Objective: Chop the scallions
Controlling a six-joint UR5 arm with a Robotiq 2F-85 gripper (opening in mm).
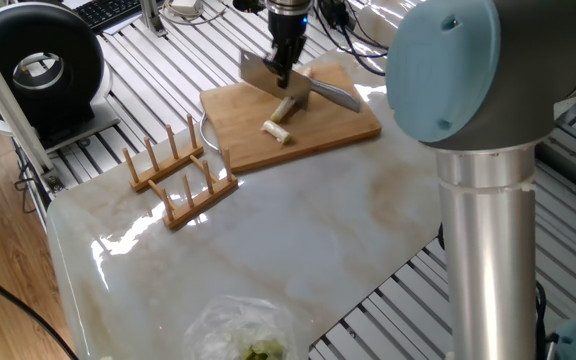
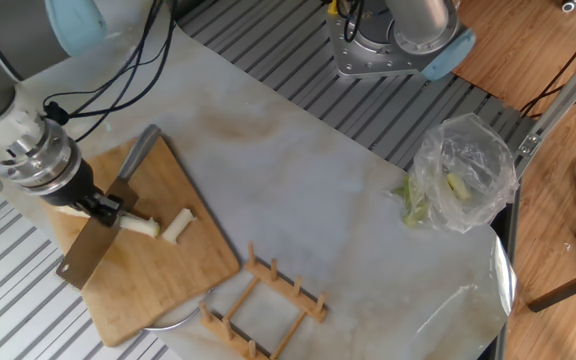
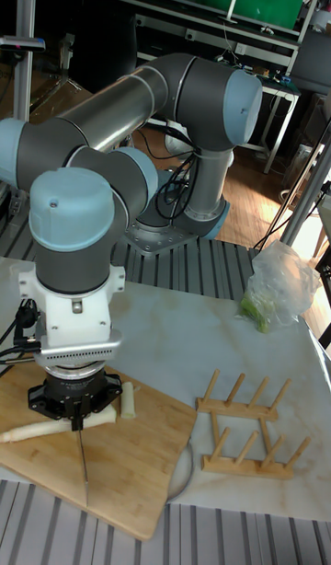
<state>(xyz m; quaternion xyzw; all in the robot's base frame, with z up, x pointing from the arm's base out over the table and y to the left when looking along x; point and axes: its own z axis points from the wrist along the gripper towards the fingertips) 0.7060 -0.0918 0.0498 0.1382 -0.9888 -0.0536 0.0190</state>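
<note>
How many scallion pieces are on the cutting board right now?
3: a short piece lying free mid-board, a second piece against the cleaver, and the long stalk on the blade's other side. The gripper may hide more.

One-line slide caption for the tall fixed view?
UR5 tool holds a cleaver over the scallions on a bamboo cutting board, one cut piece beside.
</note>
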